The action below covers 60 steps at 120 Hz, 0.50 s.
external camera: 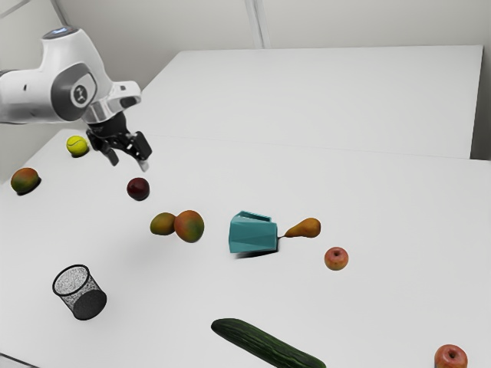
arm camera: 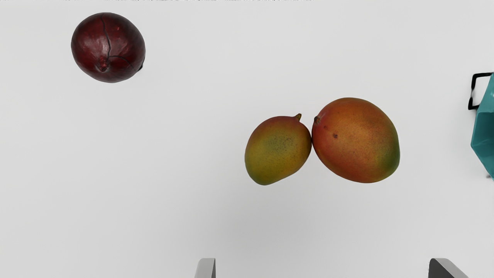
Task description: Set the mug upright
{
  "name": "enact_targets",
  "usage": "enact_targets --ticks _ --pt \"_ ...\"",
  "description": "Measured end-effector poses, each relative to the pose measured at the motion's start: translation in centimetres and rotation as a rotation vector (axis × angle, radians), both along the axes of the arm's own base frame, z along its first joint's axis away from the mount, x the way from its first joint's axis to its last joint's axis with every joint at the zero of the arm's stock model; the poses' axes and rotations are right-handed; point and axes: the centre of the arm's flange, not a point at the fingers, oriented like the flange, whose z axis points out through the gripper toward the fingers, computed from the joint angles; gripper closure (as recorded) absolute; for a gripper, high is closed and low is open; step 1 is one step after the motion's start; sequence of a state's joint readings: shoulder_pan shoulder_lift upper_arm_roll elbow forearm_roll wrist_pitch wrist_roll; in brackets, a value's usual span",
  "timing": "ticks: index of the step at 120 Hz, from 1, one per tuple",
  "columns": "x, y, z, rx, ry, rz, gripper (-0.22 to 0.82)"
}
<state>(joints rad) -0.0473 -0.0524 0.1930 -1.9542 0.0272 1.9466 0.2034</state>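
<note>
From the exterior view's left to its right, on a white table [external camera: 169, 307]: an orange-and-green oval mango [external camera: 25, 180], a fuzzy yellow-green tennis ball [external camera: 77, 146], and a round black wire-mesh holder [external camera: 75, 282]. My black two-finger gripper [external camera: 129, 162] hangs above the table, released, its fingers spread apart. Near it is a round dark-red onion [external camera: 138, 189]. Next, a small yellow-green mango [external camera: 163, 224] touches a larger orange-red mango [external camera: 189, 226]. Then comes the angular teal mug [external camera: 253, 235], lying on its side; my wrist view catches part of it beyond the larger mango. Farther along are a long dark-green cucumber [external camera: 261, 342], a yellow-orange pear [external camera: 307, 228] with its stem end beside the mug, a round red-and-yellow apple [external camera: 336, 259], and a second red-and-yellow apple [external camera: 451, 358], well apart from the first.
</note>
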Motion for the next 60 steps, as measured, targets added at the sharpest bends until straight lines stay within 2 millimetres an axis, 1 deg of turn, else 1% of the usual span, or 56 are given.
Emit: enact_targets --ticks 14,24,34,40,48,60 --pt "-0.1 -0.7 0.0 -0.003 0.001 -0.006 0.00" --pt "-0.5 -0.6 -0.6 -0.026 0.007 0.013 0.00" --pt "-1.6 -0.4 -2.1 -0.103 0.027 0.065 0.00" --pt "-2.1 -0.7 -3.1 -0.164 0.038 0.100 0.00" --pt "-2.9 -1.5 -5.3 -0.259 0.075 0.150 0.00" --pt "-4.0 -1.9 -8.3 -0.375 0.125 0.234 0.00"
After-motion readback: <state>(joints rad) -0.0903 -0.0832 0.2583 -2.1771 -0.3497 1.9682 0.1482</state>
